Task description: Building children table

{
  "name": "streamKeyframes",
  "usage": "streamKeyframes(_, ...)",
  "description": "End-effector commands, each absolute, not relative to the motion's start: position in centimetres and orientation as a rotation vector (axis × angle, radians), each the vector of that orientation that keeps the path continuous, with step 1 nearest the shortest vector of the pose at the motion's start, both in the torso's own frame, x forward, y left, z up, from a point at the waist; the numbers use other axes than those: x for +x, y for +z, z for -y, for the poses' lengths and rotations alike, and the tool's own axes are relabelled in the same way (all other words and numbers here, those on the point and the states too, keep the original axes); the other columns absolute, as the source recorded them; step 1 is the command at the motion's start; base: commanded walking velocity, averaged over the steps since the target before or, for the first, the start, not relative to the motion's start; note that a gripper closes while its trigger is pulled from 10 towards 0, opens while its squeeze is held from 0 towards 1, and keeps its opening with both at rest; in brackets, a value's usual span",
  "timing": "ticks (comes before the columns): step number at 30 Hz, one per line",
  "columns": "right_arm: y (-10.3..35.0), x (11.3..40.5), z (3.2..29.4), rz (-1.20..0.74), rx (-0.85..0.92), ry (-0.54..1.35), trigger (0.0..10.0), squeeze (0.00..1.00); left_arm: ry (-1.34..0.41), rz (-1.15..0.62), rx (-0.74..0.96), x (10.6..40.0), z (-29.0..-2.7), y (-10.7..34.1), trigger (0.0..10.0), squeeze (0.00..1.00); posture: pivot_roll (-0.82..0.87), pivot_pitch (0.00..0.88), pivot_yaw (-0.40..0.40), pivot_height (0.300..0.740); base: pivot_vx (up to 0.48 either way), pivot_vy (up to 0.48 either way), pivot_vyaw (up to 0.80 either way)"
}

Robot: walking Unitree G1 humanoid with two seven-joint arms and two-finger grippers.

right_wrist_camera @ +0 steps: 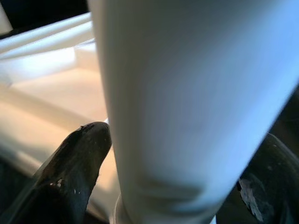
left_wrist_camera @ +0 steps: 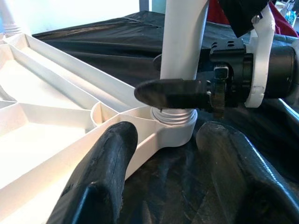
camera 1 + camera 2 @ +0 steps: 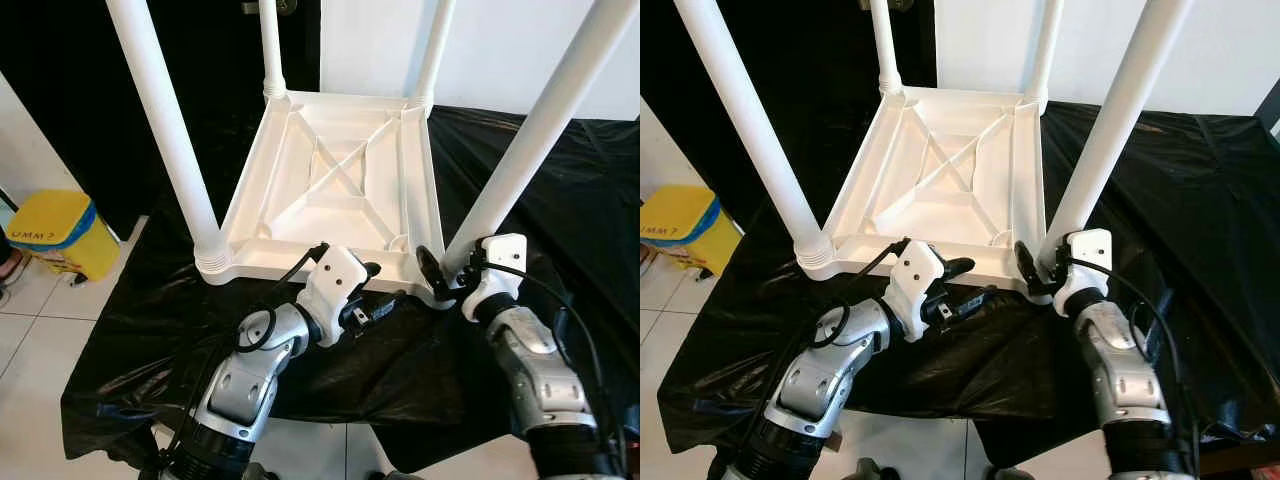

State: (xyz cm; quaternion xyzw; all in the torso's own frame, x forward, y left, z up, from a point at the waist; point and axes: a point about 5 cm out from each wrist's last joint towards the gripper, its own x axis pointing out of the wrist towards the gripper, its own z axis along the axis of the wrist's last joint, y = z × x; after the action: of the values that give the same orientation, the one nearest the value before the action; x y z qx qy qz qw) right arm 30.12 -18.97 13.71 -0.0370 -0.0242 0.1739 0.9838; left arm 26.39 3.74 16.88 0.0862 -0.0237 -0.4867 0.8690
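Observation:
A white plastic children's table [image 3: 330,190] lies upside down on a black cloth, its legs pointing up. My right gripper [image 3: 447,270] is at the base of the near right leg [image 3: 520,150], just above the corner socket. Its fingers [image 1: 79,163] sit on either side of the leg [image 1: 187,93] and are shut on it. My left gripper [image 3: 385,287] hovers open at the table's front rim, pointing toward that same corner [image 2: 173,130]. Nothing is between its fingers [image 2: 103,172]. The near left leg [image 3: 170,140] stands in its socket.
The black cloth [image 3: 560,180] covers the work surface and drapes over its front edge close to my arms. A yellow bin [image 3: 60,232] stands on the white tiled floor [image 3: 40,330] to the left. The far right leg rises before a white wall.

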Motion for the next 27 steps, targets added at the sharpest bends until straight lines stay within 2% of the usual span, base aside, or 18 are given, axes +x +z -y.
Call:
streamKeyframes(1,13.3,30.2,18.8,0.035,-0.071,0.396,10.0,0.0,-0.986,0.046,0.188,26.5,-3.7,16.8,10.0,0.0,-0.08,0.081,0.01,0.74,0.0,0.0,0.0)
streamKeyframes(10,13.2,31.5,18.7,0.017,-0.102,0.419,10.0,0.0,-0.995,0.05,0.189,26.5,-3.5,16.8,10.0,0.0,-0.08,0.07,0.01,0.74,0.0,0.0,0.0)
streamKeyframes(11,13.2,31.6,18.6,0.016,-0.105,0.421,2.1,0.0,-0.995,0.051,0.188,26.5,-3.5,16.9,10.0,0.0,-0.08,0.067,0.009,0.74,0.0,0.0,0.0)
streamKeyframes(13,13.2,31.6,18.6,0.016,-0.105,0.421,2.1,0.0,-0.995,0.051,0.188,26.5,-3.5,16.9,10.0,0.0,-0.08,0.067,0.009,0.74,0.0,0.0,0.0)
streamKeyframes(14,13.1,31.7,18.5,0.013,-0.113,0.425,0.0,0.0,-0.995,0.051,0.187,26.5,-3.5,16.9,10.0,0.0,-0.07,0.066,0.01,0.74,0.0,0.0,0.0)
streamKeyframes(23,12.2,31.3,18.5,-0.019,-0.12,0.424,0.0,0.0,-1.002,0.051,0.188,26.4,-3.4,16.8,10.0,0.0,-0.08,0.058,0.015,0.74,0.0,0.0,0.0)
streamKeyframes(24,12.0,31.2,18.6,-0.026,-0.115,0.405,1.9,0.0,-1.004,0.051,0.188,26.4,-3.4,16.8,10.0,0.0,-0.09,0.056,0.017,0.74,0.0,0.0,0.0)
streamKeyframes(25,12.0,31.2,18.6,-0.026,-0.115,0.405,1.9,0.0,-1.004,0.051,0.188,26.4,-3.4,16.8,10.0,0.0,-0.09,0.056,0.017,0.74,0.0,0.0,0.0)
streamKeyframes(26,11.8,31.1,18.7,-0.035,-0.116,0.384,10.0,0.0,-1.008,0.051,0.188,26.4,-3.4,16.8,10.0,0.0,-0.09,0.055,0.018,0.74,0.0,0.0,0.0)
streamKeyframes(27,11.7,31.1,18.8,-0.04,-0.118,0.365,10.0,0.0,-1.01,0.051,0.188,26.4,-3.3,16.8,10.0,0.0,-0.09,0.055,0.018,0.74,0.0,0.0,0.0)
